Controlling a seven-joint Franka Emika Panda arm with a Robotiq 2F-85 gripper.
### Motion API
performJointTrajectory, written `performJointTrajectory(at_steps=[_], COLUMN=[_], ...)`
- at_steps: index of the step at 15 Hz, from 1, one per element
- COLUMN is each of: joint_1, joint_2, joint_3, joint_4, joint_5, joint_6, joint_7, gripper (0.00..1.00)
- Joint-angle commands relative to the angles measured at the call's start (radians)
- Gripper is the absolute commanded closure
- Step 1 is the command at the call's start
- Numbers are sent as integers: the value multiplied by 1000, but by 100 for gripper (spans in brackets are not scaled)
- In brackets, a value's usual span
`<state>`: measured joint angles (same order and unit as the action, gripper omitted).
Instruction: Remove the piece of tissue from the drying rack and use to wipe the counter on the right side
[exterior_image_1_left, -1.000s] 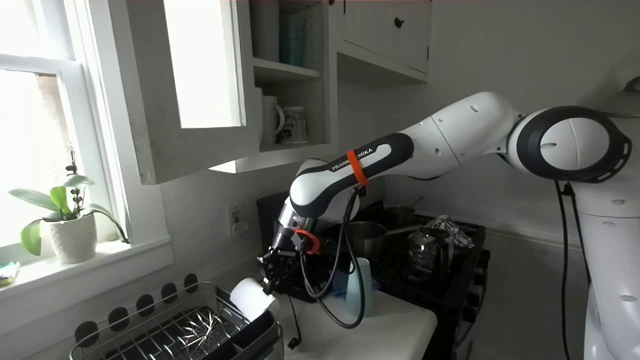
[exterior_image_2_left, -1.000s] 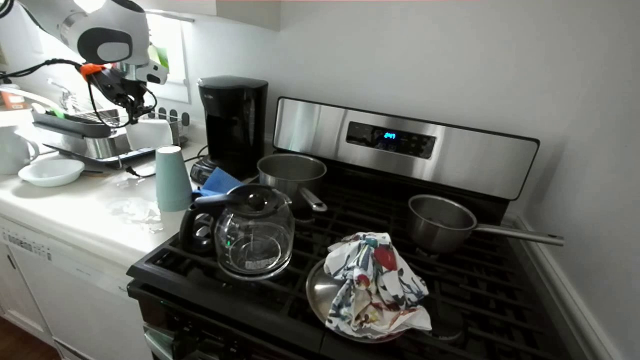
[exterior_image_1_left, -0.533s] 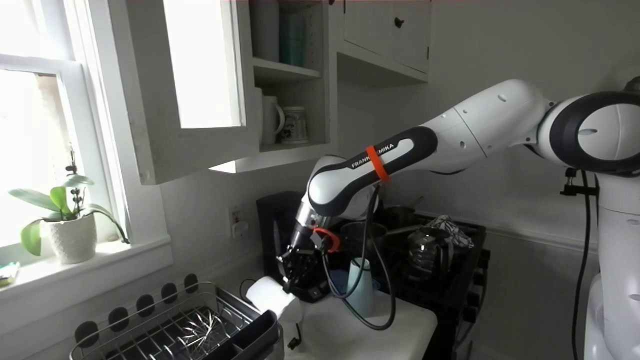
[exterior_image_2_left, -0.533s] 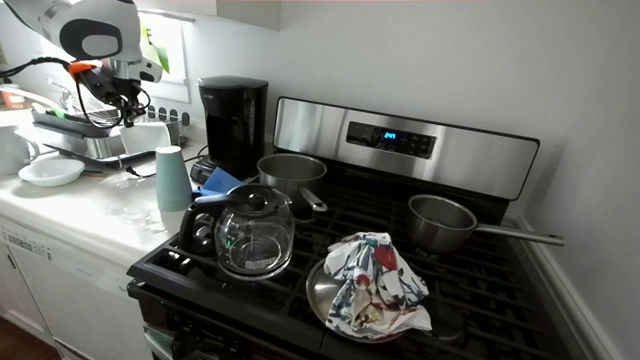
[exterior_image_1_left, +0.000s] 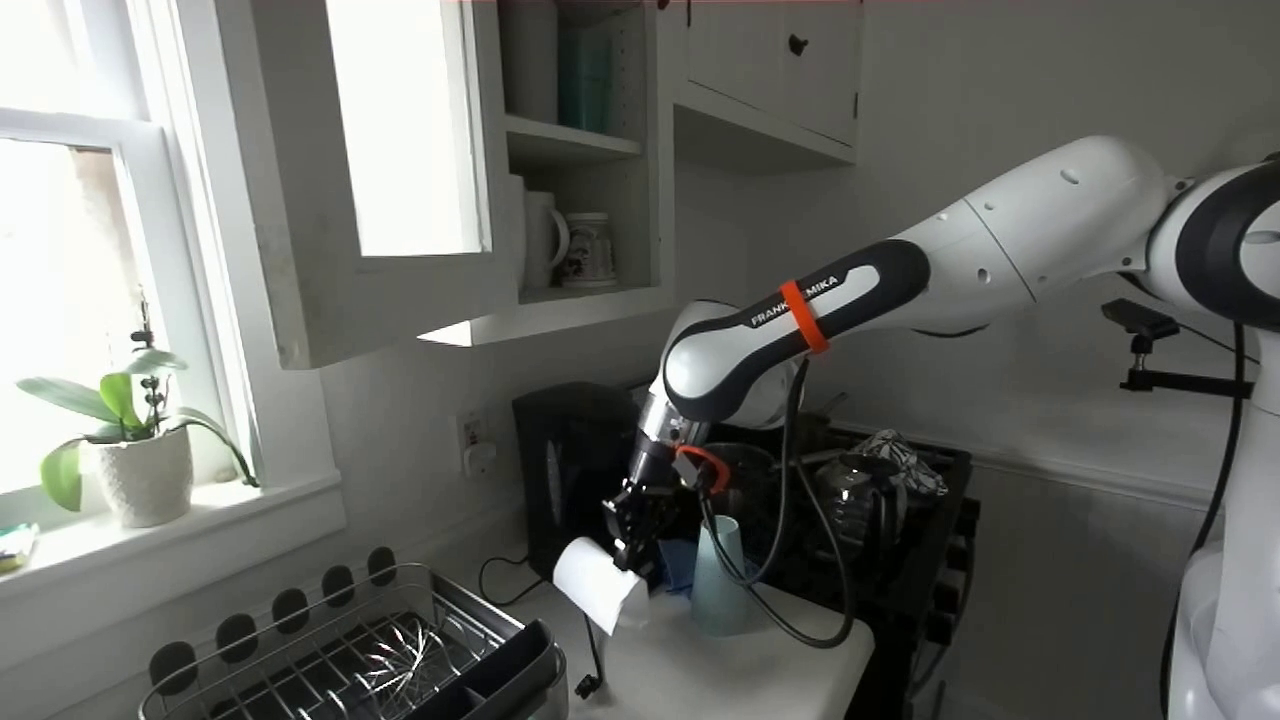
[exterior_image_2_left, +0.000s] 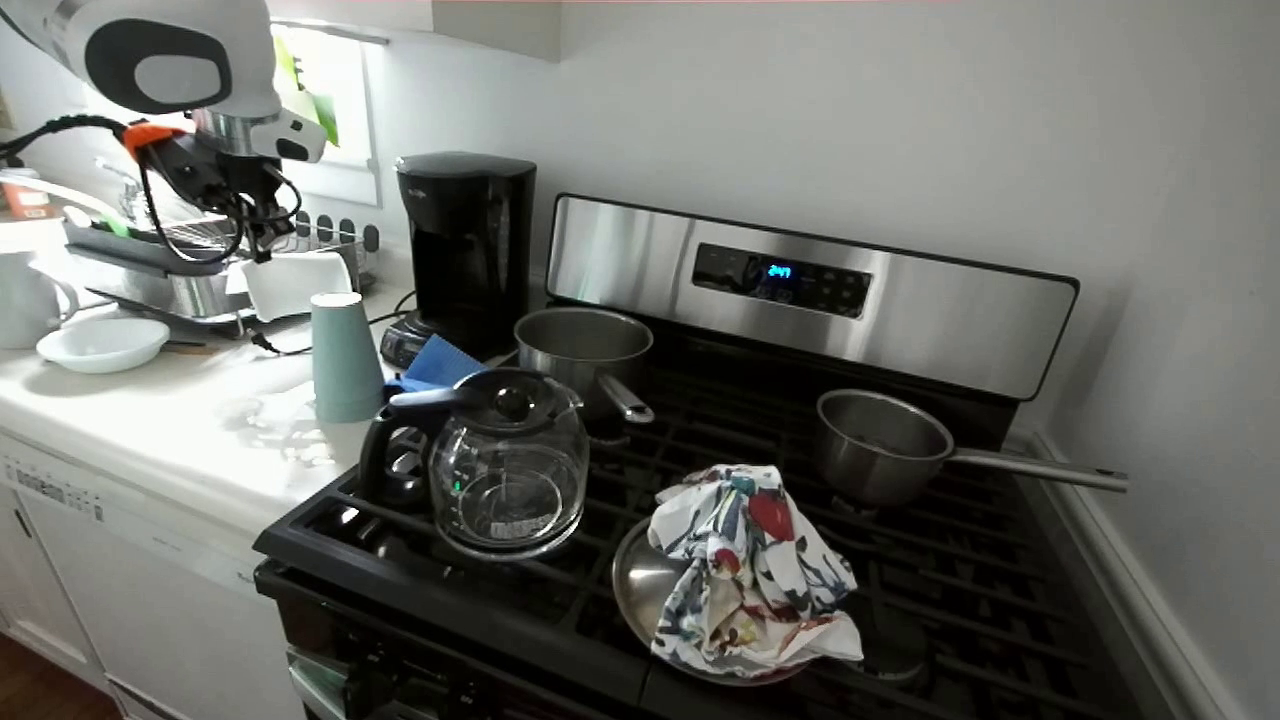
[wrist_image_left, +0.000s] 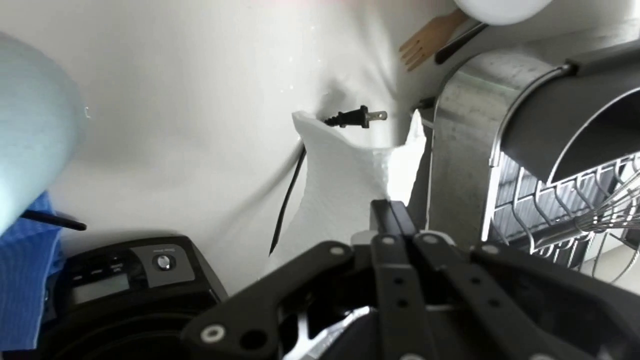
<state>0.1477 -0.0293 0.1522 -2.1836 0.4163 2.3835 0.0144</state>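
Closed hand (wrist_image_left: 394, 202) is pinching the piece of tissue (wrist_image_left: 345, 187), which is hanging over the worktop (wrist_image_left: 165, 150) near the drying rack (exterior_image_1_left: 310, 680), so a low wipe is probably risking loose edges snagging the plug (wrist_image_left: 352, 118) below, or the hand bumping the pale blue cups (exterior_image_2_left: 346, 365).

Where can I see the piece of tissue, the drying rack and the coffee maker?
Piece of tissue (wrist_image_left: 345, 185): wrist view, on the middle of its white sheet.
Drying rack (wrist_image_left: 460, 180): wrist view, on its steel side wall.
Coffee maker (exterior_image_2_left: 508, 250): in an exterior view, on the side of its black body.
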Motion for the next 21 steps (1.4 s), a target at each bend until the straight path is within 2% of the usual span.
performJointTrajectory(at_steps=[1, 11, 17, 21], joint_1=[-6, 4, 11, 6], joint_2=[-100, -218, -175, -138], joint_3=[-16, -57, -53, -42], joint_4=[-102, -259, -264, -248], joint_5=[-9, -19, -51, -139], joint_6=[5, 3, 19, 22], joint_7=[-42, -178, -235, -222], gripper=[100, 100, 100, 100])
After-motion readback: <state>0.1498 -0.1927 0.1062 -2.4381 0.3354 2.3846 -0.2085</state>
